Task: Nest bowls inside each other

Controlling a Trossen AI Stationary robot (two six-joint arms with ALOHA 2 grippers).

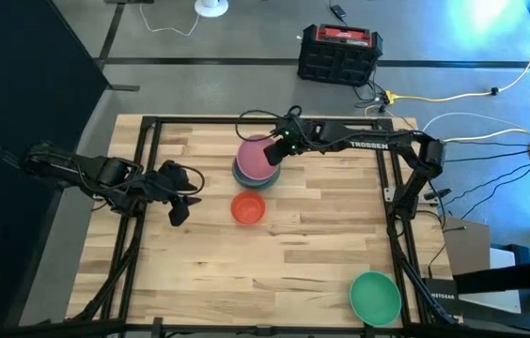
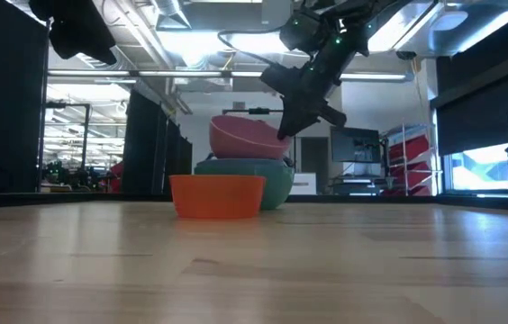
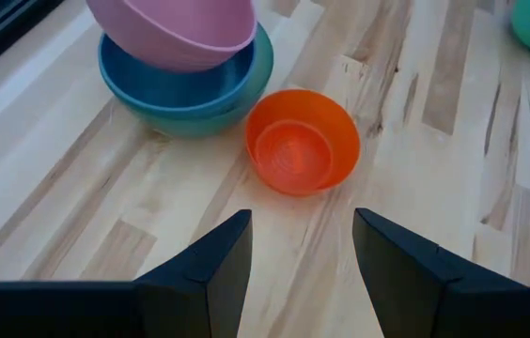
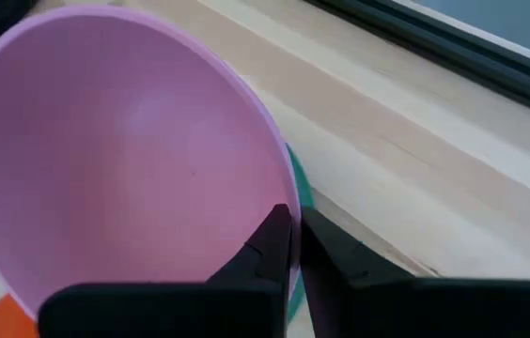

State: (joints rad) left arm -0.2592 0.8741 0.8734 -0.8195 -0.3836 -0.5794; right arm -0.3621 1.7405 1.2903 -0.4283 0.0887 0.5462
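Observation:
A pink bowl [image 1: 254, 158] hangs tilted over a blue-grey bowl [image 3: 176, 83] that sits nested in a green bowl [image 3: 246, 89] at the table's far middle. My right gripper [image 4: 293, 221] is shut on the pink bowl's rim. The small orange-red bowl [image 1: 248, 208] stands upright on the wood just in front of that stack. My left gripper [image 3: 301, 244] hovers open to its left, pointing at it, with nothing between the fingers. A second green bowl [image 1: 375, 296] stands at the near right corner. My right gripper pinches the pink bowl's rim [image 4: 279, 202] on its right side, one finger inside the bowl and one outside. The fingers slant down from the table's far right. The bowl hangs tilted with its underside [image 2: 247, 153] down at the stack's rim; whether it rests there I cannot tell.
A black metal frame [image 1: 148, 169] runs around the table's work area. A black and red case [image 1: 340, 52] and cables lie on the floor beyond the far edge. Bare wood stretches across the near middle of the table [image 1: 274, 272].

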